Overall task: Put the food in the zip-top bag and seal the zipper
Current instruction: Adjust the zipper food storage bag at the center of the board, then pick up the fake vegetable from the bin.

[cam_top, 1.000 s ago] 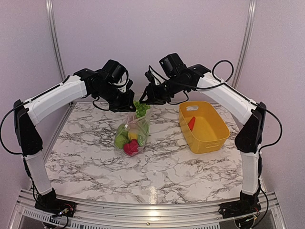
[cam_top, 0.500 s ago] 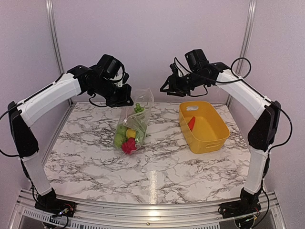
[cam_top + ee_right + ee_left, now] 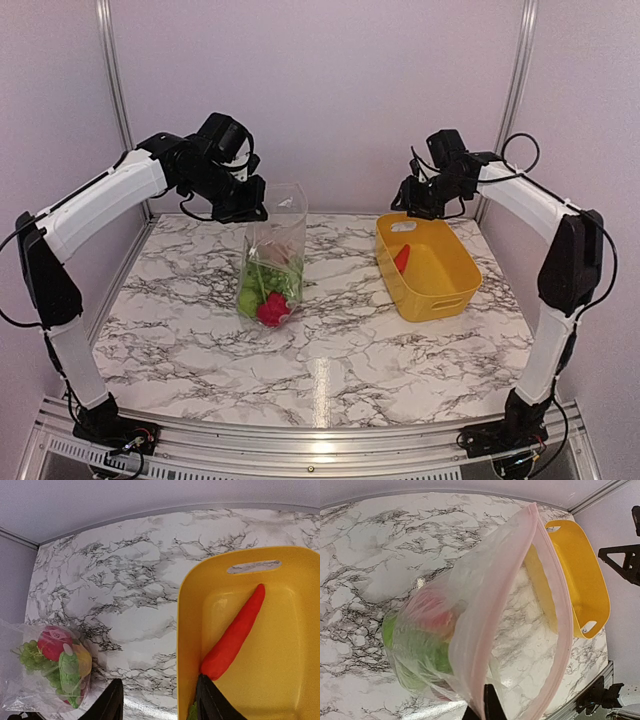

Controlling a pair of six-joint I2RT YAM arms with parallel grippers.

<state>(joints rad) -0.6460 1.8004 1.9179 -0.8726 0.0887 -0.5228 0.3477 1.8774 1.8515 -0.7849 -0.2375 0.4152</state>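
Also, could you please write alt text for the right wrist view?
A long red toy vegetable lies in a yellow basket on a marble table, seen past the open right gripper. At lower left, a clear bag holds toy food.

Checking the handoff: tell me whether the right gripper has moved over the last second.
Yes. The right gripper has swung right, from beside the zip-top bag to above the far rim of the yellow basket, which stayed put.

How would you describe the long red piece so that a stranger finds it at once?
On the marble table, find the yellow basket on the right. A long, tapered red-orange toy vegetable lies slanted inside it. Most of the other toy food is rounder and sits in the clear bag.
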